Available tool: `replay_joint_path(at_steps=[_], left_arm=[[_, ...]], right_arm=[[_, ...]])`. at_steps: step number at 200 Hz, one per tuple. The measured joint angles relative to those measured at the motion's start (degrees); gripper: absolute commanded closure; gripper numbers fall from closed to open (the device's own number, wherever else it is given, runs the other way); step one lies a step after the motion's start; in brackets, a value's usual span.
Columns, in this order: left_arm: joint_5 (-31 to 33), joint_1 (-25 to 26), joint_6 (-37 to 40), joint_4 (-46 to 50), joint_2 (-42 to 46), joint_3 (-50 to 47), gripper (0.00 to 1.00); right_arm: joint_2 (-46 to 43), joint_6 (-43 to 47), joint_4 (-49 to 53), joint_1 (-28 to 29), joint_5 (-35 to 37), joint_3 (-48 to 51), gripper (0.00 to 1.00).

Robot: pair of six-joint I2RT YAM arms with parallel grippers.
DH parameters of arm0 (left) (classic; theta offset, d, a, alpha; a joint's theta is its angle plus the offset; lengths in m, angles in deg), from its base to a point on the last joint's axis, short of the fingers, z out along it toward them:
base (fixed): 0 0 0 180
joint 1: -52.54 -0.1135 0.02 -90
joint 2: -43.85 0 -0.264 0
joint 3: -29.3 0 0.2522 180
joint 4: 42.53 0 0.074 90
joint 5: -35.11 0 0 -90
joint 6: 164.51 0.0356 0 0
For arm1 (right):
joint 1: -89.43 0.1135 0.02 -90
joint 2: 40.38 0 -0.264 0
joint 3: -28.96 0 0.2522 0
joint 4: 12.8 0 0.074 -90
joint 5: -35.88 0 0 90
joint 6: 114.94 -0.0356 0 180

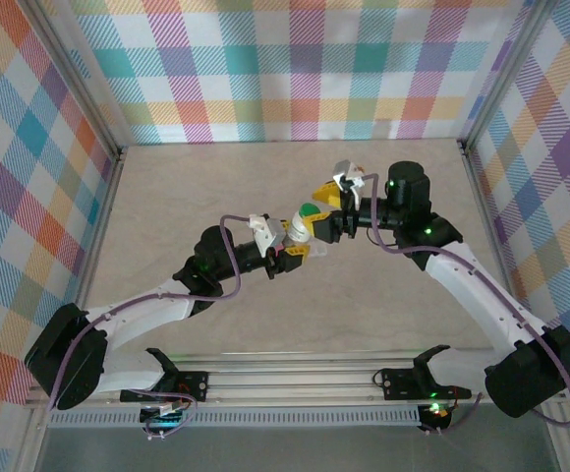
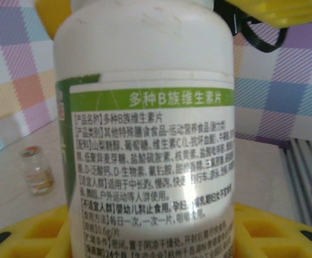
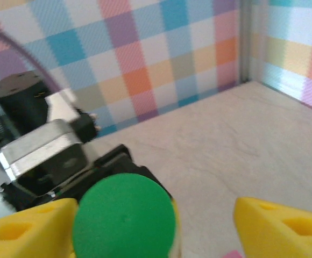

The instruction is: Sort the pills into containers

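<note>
My left gripper [image 1: 290, 241] is shut on a white pill bottle [image 2: 145, 134] with a green label, held above the middle of the table. Its yellow fingers [image 2: 32, 236] flank the bottle's lower part. The bottle's green cap [image 3: 123, 217] sits between the yellow fingers of my right gripper [image 3: 153, 220], which is open. The left finger [image 3: 27, 228] is close beside the cap and a wide gap separates the cap from the right finger [image 3: 279, 226]. In the top view the right gripper [image 1: 332, 202] meets the bottle [image 1: 305, 224] from the right. No pills are in view. A pink sliver [image 3: 232, 253] shows below; I cannot tell whether it belongs to the containers.
A small glass vial [image 2: 37, 171] stands on the beige table [image 1: 216, 177] to the left. Checked cloth walls enclose the table on three sides. The metal rail [image 1: 295, 379] with both arm bases runs along the near edge.
</note>
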Motion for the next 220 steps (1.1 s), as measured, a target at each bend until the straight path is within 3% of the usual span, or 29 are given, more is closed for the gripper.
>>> replay_joint_path(at_steps=[71,90,132,181,220], left_arm=[[13.2,0.0,0.2,2.5,0.2,0.0,1.0],[15.7,0.0,0.0,2.8,0.2,0.0,1.0],[19.8,0.0,-0.5,3.9,-0.8,0.0,1.0],[20.0,0.0,-1.0,4.1,-2.1,0.0,1.0],[20.2,0.0,-1.8,4.1,-2.3,0.0,1.0]], right_arm=[[0.8,-17.7,1.7,1.1,17.9,-4.8,0.24],[3.0,-21.1,2.9,3.4,22.8,-7.8,0.29],[9.6,-25.2,4.9,10.1,31.4,-11.7,0.29],[14.5,-28.4,6.2,12.1,34.6,-13.5,0.36],[14.5,-31.3,4.2,12.7,35.2,-12.6,0.56]])
